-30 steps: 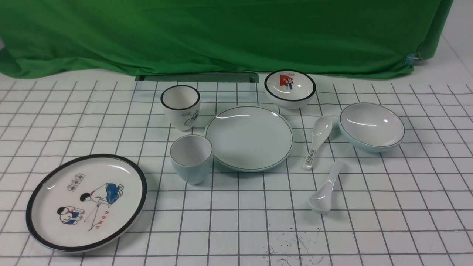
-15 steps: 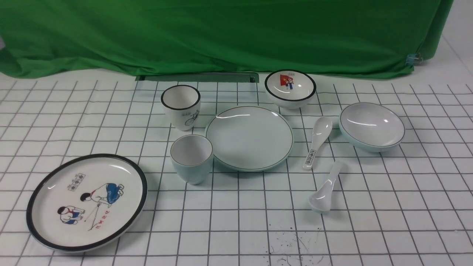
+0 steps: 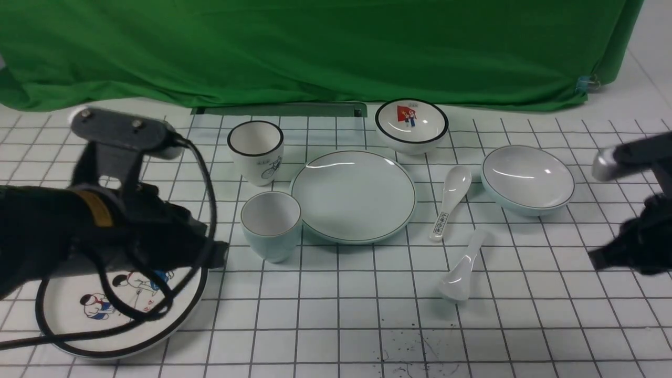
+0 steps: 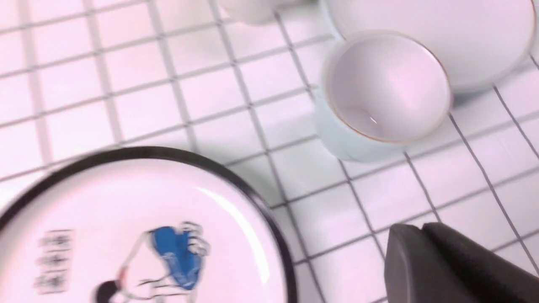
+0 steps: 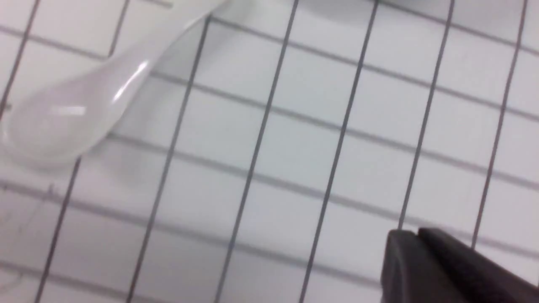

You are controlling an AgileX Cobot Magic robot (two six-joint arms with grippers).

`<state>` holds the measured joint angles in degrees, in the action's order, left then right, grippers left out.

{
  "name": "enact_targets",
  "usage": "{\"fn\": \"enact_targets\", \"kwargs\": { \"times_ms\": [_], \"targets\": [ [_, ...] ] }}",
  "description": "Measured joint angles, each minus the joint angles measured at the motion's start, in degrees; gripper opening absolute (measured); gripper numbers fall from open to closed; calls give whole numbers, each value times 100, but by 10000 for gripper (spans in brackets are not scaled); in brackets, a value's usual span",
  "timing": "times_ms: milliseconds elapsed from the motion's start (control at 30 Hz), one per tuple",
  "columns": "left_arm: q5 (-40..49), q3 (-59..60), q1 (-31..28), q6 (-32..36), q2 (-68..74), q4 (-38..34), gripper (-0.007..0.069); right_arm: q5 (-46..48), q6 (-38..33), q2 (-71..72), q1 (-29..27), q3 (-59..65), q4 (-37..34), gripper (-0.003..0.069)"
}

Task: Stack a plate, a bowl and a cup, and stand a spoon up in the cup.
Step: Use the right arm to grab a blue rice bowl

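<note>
The pale blue-green plate (image 3: pixel 354 197) lies mid-table, and the cup (image 3: pixel 270 226) stands against its left edge. To the right sits the wide bowl (image 3: pixel 527 181). The plain spoon (image 3: pixel 462 270) lies in front of it, bowl end nearest me. My left gripper (image 3: pixel 220 257) hovers left of the cup, above the cartoon plate's rim, shut and empty. In the left wrist view its tips (image 4: pixel 421 229) are a little short of the cup (image 4: pixel 387 88). My right gripper (image 3: pixel 593 260) is at the right edge, well right of the spoon (image 5: pixel 76 105), with its tips (image 5: pixel 417 233) together and empty.
A black-rimmed cartoon plate (image 3: pixel 121 315) lies front left under my left arm. A bicycle cup (image 3: pixel 255 152) stands behind the pale cup, and a red-picture bowl (image 3: pixel 412 126) behind the plate. A labelled spoon (image 3: pixel 449 202) lies between plate and bowl. Green cloth (image 3: pixel 315 47) hangs at the back.
Both arms have come into the front view, the left from the left side over the cartoon plate, the right from the right edge. No dish has moved.
</note>
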<state>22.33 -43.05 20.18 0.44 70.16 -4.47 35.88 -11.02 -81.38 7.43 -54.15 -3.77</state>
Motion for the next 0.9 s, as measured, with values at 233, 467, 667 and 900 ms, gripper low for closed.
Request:
{"fn": "enact_targets", "kwargs": {
  "times_ms": [233, 467, 667, 900],
  "targets": [
    [68, 0, 101, 17, 148, -292, -29, 86, 52, -1851, -409, -2318, -22, 379],
    [87, 0, 101, 55, 148, -391, -29, 606, 391, -3527, -666, -4149, -184, 444],
    [70, 0, 101, 73, 148, -398, -29, 881, 469, -4276, -670, -4607, -220, 345],
    [70, 0, 101, 73, 148, -403, -29, 1098, 293, -4300, -687, -4746, -327, 83]
  ]
}}
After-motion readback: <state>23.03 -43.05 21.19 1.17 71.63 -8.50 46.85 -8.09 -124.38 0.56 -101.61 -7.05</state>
